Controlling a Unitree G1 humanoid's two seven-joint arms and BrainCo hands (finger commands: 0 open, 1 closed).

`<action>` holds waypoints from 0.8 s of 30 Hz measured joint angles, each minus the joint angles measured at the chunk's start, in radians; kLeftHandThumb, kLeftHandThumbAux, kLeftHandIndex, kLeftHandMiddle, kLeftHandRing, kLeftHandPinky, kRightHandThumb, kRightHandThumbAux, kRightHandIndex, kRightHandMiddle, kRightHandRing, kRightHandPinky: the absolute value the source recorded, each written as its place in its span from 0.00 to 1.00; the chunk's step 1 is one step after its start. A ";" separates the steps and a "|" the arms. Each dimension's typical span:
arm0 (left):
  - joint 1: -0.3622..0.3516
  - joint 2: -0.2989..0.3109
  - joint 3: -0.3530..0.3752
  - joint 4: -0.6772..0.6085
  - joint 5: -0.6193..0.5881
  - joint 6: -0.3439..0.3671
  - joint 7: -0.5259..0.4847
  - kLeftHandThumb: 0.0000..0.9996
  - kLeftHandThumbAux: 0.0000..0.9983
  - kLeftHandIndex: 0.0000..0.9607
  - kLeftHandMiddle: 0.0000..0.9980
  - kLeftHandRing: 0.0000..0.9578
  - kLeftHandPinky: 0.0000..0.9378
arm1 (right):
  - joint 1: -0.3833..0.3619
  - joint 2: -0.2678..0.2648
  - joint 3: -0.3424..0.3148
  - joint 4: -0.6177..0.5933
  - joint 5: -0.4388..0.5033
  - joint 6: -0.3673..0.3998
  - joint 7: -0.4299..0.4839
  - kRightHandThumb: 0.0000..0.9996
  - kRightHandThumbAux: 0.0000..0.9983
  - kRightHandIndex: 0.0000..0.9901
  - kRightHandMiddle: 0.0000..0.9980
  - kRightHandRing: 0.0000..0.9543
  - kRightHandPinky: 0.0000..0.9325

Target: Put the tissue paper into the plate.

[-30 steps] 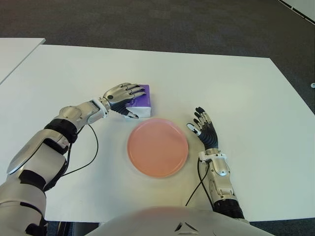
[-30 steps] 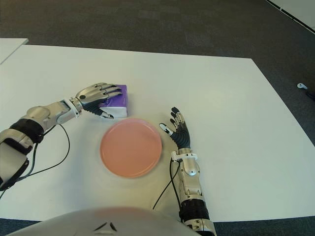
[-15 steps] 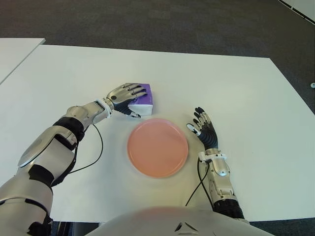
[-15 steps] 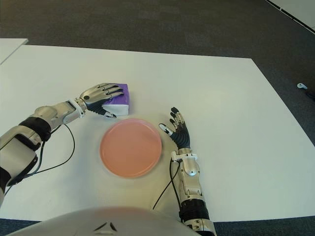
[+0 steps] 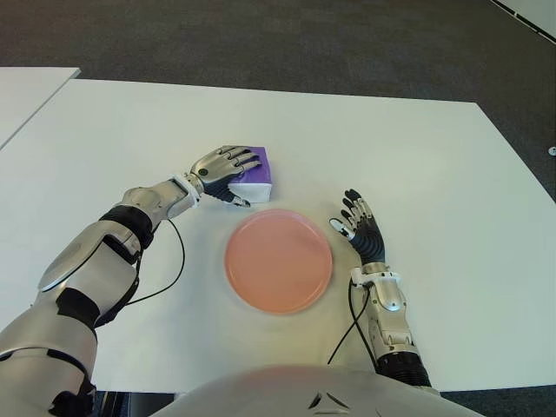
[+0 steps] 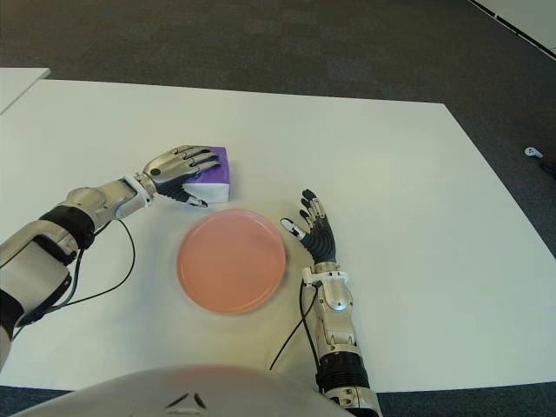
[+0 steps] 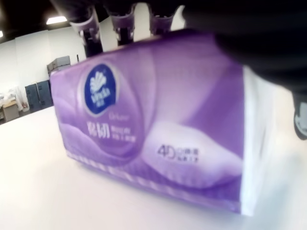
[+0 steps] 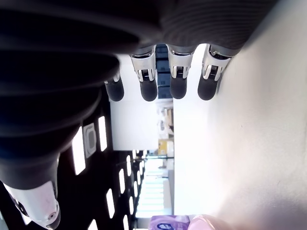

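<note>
A purple and white tissue pack (image 5: 258, 173) lies on the white table (image 5: 417, 148), just behind the left part of the pink plate (image 5: 236, 261). My left hand (image 5: 242, 180) covers the pack from the left. Its fingers (image 7: 120, 21) curl over the top and the thumb is beside the near side. The wrist view shows the pack (image 7: 153, 129) close against the palm, its base on the table. My right hand (image 5: 356, 228) shows to the right of the plate, fingers (image 8: 148, 86) spread and holding nothing. The plate has nothing in it.
Black cables trail from each wrist across the table, one (image 5: 170, 271) to the left of the plate and one (image 5: 349, 323) near the front edge. A second white table (image 5: 26, 95) stands at the far left. Dark carpet lies beyond the far edge.
My left hand has moved slightly to the right, and the tissue pack has shifted slightly with it. The right hand has stayed put.
</note>
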 measured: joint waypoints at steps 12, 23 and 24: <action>-0.006 0.000 -0.043 -0.002 0.056 0.050 0.165 0.03 0.34 0.00 0.00 0.00 0.00 | 0.001 0.000 -0.003 0.000 0.019 0.000 0.022 0.02 0.65 0.00 0.03 0.00 0.00; -0.025 -0.024 -0.111 0.065 0.134 0.154 0.390 0.04 0.35 0.00 0.00 0.00 0.00 | 0.002 0.000 -0.002 -0.001 0.035 0.000 0.036 0.02 0.64 0.00 0.04 0.00 0.00; -0.027 -0.028 -0.116 0.074 0.137 0.161 0.405 0.04 0.35 0.00 0.00 0.00 0.00 | 0.002 0.000 -0.002 -0.001 0.035 0.000 0.036 0.02 0.64 0.00 0.04 0.00 0.00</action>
